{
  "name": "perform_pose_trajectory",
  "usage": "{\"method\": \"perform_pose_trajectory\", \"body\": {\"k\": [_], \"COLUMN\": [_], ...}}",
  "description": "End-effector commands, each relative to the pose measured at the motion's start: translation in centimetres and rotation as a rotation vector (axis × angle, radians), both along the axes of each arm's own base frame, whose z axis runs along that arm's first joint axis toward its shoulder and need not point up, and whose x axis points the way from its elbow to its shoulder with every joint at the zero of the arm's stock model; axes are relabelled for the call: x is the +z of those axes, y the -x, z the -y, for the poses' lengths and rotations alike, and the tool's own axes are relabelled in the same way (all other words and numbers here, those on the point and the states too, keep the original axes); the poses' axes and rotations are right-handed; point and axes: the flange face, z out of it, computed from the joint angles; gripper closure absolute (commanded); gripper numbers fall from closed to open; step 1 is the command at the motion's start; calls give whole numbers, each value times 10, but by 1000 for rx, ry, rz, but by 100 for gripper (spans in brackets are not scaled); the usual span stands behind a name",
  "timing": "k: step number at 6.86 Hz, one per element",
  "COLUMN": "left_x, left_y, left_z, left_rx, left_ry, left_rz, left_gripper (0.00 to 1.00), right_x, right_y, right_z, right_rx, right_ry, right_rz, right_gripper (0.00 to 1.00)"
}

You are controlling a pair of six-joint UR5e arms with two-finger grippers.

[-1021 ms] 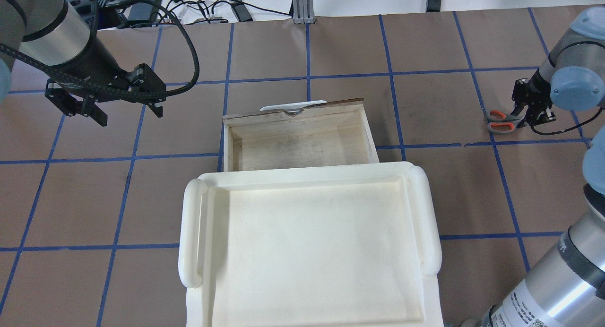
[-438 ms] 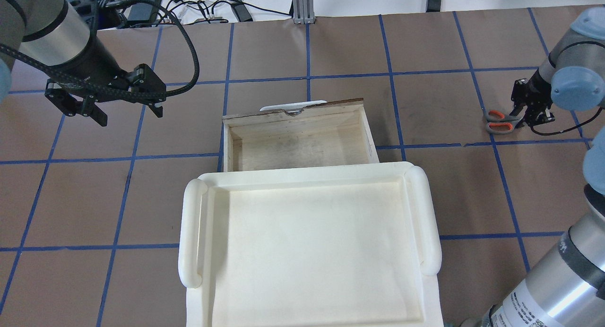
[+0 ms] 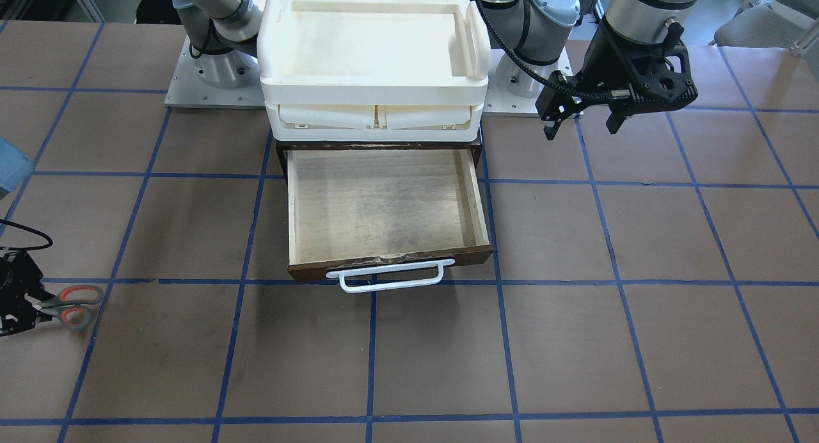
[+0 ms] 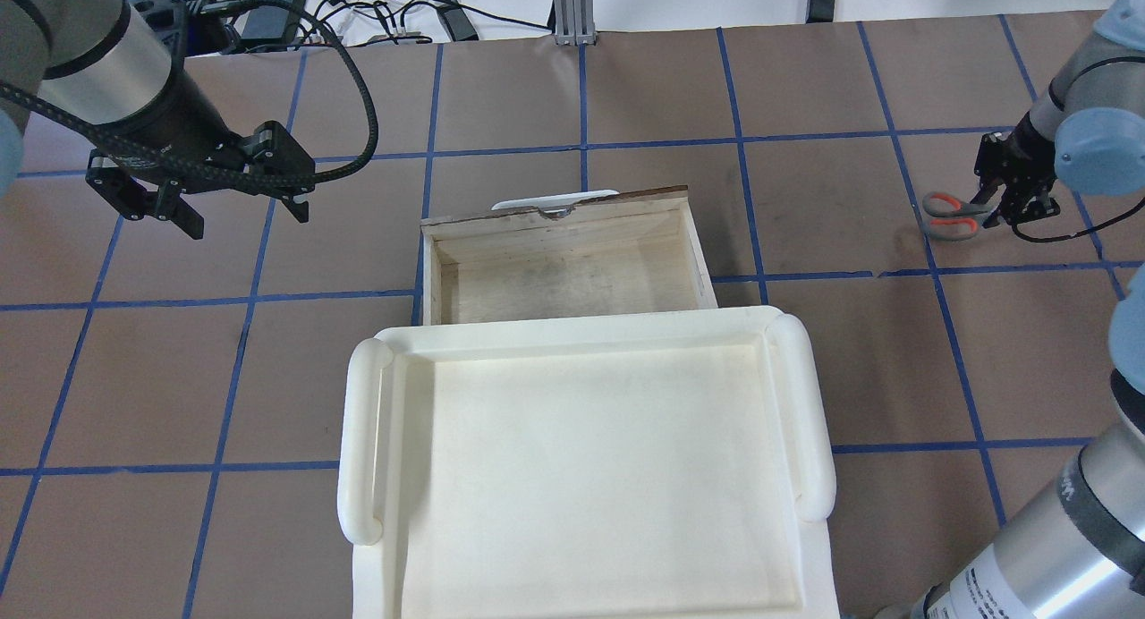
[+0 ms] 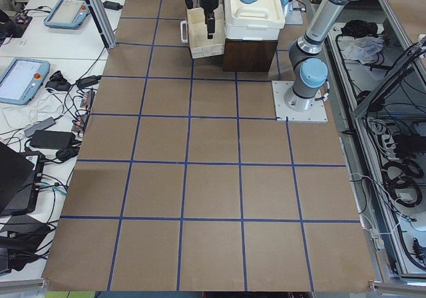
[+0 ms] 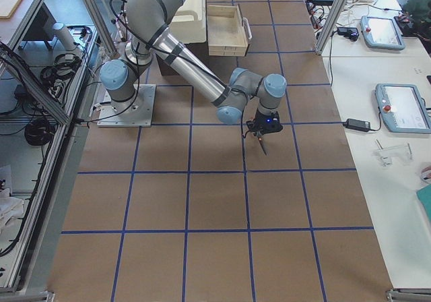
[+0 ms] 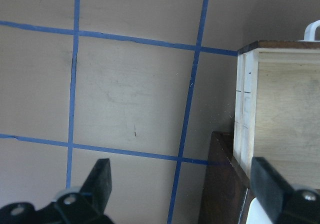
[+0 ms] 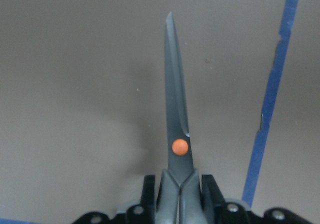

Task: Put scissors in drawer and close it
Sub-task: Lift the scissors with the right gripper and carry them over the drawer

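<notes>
The scissors (image 4: 953,215), grey handles with orange-red loops, are held at the far right by my right gripper (image 4: 1006,199), which is shut on them near the pivot. In the right wrist view the dark blades (image 8: 176,119) point away from the gripper, a little above the table, with their shadow to the left. They also show in the front view (image 3: 70,305). The drawer (image 4: 555,221) stands pulled open with its pale inside empty (image 3: 384,200) and its white handle (image 3: 390,276) at the front. My left gripper (image 4: 243,215) is open and empty, to the left of the drawer.
A cream-white tray stack (image 4: 362,440) (image 3: 275,46) sits on top of the dark cabinet behind the open drawer. The brown table has a blue tape grid. Cables and tablets lie beyond the table's far edge.
My right gripper has shifted a little up the overhead view with the scissors in it. The left arm and the drawer have not moved.
</notes>
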Motion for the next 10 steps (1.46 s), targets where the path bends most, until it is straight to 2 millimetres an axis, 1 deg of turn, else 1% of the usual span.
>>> {"method": "perform_pose_trajectory", "body": {"k": [1, 2, 3, 4, 5, 6, 7, 8, 9, 10], "left_x": [0, 0, 0, 0, 0, 0, 0, 0, 0, 0], "left_y": [0, 1, 0, 0, 0, 0, 0, 0, 0, 0], "left_z": [0, 0, 0, 0, 0, 0, 0, 0, 0, 0], "left_rx": [0, -2, 0, 0, 0, 0, 0, 0, 0, 0], "left_ry": [0, 0, 0, 0, 0, 0, 0, 0, 0, 2], "left_rz": [0, 0, 0, 0, 0, 0, 0, -1, -1, -1], "left_gripper": [0, 0, 0, 0, 0, 0, 0, 0, 0, 0], "right_x": [62, 82, 102, 117, 127, 143, 156, 159, 162, 171], "right_y": [-44, -75, -97, -128, -166, -215, -269, -317, -378, -416], "right_z": [-13, -14, -17, -20, -24, -39, -57, -68, -85, -94], "right_rx": [-13, 8, -17, 21, 2, -25, -8, -76, -105, -103], "right_ry": [-17, 9, 38, 49, 50, 29, 16, 16, 28, 46], "right_rz": [12, 36, 35, 34, 34, 41, 62, 80, 75, 87], "right_gripper": [100, 100, 100, 100, 100, 100, 100, 100, 100, 100]}}
